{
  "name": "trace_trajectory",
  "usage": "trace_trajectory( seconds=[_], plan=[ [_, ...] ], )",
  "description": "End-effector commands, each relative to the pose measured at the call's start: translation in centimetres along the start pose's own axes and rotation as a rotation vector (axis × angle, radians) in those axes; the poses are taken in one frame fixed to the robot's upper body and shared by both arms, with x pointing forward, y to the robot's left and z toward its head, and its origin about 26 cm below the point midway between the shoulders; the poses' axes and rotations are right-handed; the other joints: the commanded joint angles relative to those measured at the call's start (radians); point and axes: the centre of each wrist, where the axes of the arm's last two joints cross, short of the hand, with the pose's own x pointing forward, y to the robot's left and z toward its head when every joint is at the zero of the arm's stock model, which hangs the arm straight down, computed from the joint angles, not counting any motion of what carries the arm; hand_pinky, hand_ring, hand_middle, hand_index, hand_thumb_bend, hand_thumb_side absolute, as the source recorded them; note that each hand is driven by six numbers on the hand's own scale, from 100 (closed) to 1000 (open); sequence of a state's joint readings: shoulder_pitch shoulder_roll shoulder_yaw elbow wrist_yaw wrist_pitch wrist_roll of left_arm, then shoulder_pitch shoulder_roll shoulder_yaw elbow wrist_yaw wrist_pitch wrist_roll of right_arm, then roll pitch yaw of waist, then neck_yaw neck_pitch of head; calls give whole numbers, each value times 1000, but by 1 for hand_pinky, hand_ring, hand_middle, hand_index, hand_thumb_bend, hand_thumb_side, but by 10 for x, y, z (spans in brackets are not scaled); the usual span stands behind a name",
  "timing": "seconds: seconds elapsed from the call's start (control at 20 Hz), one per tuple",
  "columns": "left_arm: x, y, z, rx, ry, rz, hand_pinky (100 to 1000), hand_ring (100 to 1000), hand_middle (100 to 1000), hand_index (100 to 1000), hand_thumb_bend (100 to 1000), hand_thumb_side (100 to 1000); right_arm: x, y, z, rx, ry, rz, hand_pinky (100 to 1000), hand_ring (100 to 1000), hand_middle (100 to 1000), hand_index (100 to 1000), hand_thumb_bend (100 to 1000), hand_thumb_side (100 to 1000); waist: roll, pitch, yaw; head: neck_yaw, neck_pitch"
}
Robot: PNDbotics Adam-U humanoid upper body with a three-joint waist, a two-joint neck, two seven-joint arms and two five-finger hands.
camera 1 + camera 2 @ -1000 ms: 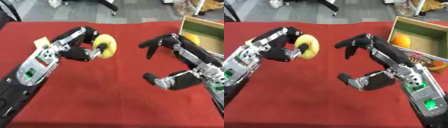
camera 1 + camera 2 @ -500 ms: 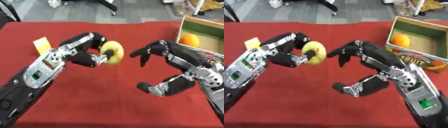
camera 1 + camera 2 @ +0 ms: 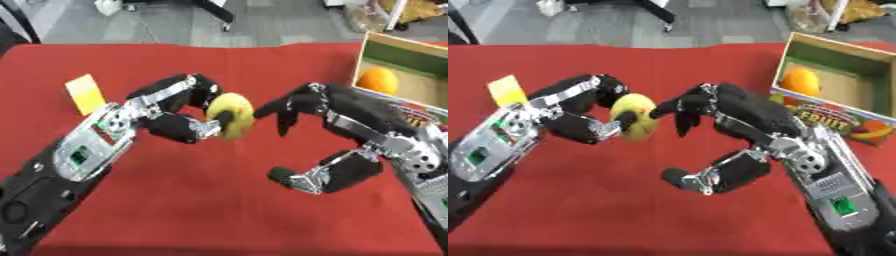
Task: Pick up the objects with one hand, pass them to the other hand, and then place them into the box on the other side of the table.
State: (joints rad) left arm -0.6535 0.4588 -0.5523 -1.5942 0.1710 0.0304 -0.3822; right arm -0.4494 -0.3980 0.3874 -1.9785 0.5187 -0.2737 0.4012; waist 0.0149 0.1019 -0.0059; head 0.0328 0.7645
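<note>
My left robot hand [image 3: 179,120] holds the yellow apple above the tabletop [image 3: 175,200] — right robot hand [image 3: 350,135] spread wide just beside it, fingertips possibly touching. Box [image 3: 411,75] lies far right.

A yellow block [image 3: 86,93] lies on the red tablecloth [image 3: 210,200], well left of the fingers.

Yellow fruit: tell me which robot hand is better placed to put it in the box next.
Right. The right robot hand is open, its fingertips almost at the yellow fruit, and the box stands on that hand's side. The left robot hand holds the fruit, farther from the box.
</note>
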Motion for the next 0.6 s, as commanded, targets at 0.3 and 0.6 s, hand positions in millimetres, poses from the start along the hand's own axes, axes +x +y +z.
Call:
trace_trajectory(
  seconds=[0.3, 0.6],
  plan=[
    [8, 2, -4, -7, -26, 13, 508, 517, 433, 512, 104, 256, 7, -8, -7, -73, 60, 114, 442, 486, 402, 800, 370, 428, -5, -2, -1, -5, 6],
    [8, 1, -5, -9, -26, 23, 509, 517, 433, 513, 105, 256, 11, -4, -11, -103, 104, 180, 433, 479, 394, 792, 365, 425, -6, -2, 0, -9, 6]
  ],
)
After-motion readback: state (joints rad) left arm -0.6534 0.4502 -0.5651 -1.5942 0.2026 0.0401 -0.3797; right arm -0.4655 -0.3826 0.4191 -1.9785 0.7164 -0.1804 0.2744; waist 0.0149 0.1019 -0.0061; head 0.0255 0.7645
